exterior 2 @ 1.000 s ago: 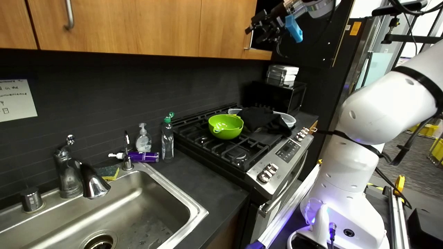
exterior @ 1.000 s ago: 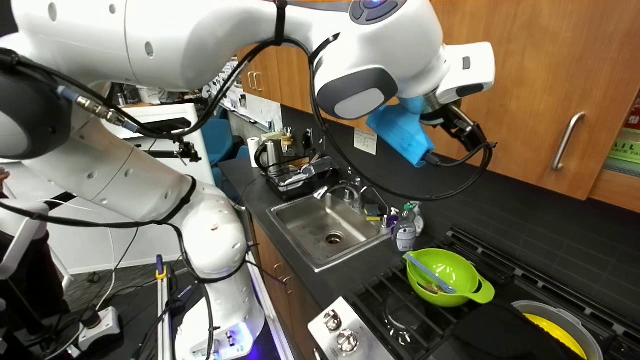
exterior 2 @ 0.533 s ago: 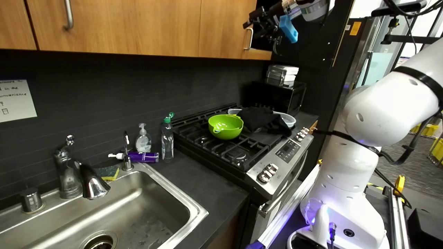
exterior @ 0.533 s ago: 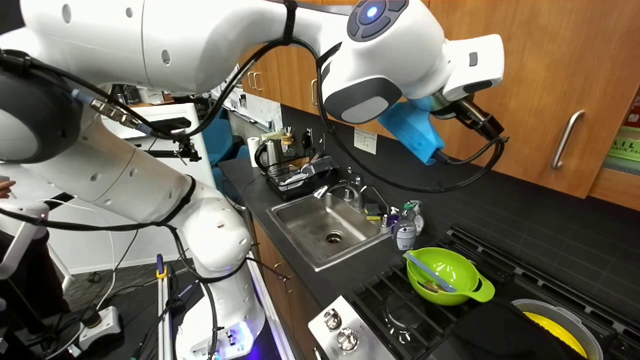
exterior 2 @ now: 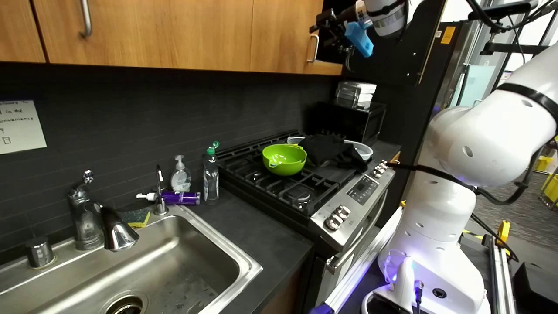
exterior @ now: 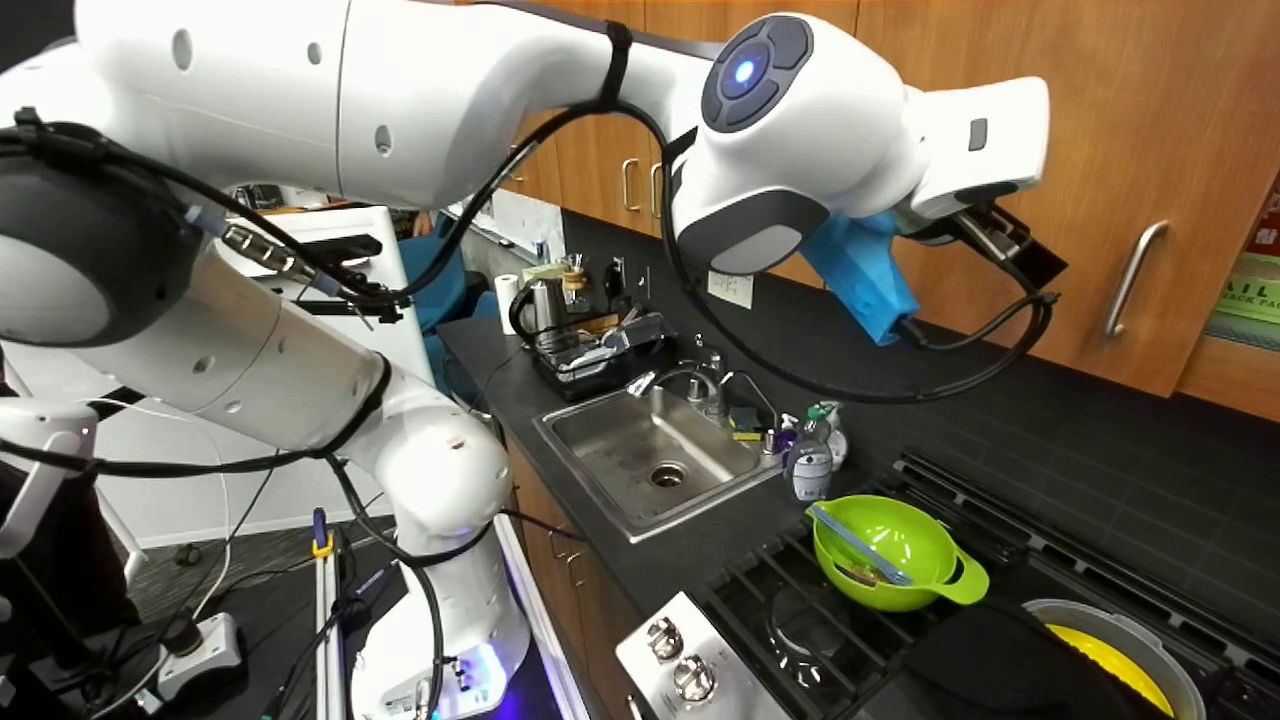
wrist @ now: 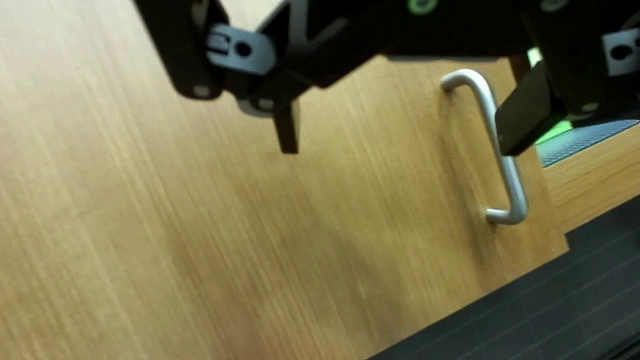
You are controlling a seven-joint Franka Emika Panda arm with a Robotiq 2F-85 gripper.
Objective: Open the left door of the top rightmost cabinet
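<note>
The left door (exterior: 1080,150) is a flat brown wood panel and stands shut. It fills most of the wrist view (wrist: 300,240). Its slim silver bar handle (exterior: 1136,280) is near its right edge. The top rightmost cabinet shows its wooden lower edge (exterior: 1225,370) and an uncovered opening right of the door. My gripper (wrist: 400,150) is open and empty in front of the door. In the wrist view the handle (wrist: 512,182) appears between the fingers, partly covered by the right finger (wrist: 527,115). I cannot tell whether they touch. In an exterior view the gripper (exterior: 1045,268) is left of the handle.
Green packages (exterior: 1250,290) stand inside the cabinet's opening. A black cable (exterior: 900,395) loops below the wrist. The stove (exterior 2: 301,192) with a green bowl (exterior 2: 284,160) and a black cloth (exterior 2: 327,148) is below. A dark side panel (exterior 2: 392,56) stands beside the cabinet.
In an exterior view my gripper has moved right, closer to the door's handle, and the arm has shifted right and slightly down. The door has not moved.
</note>
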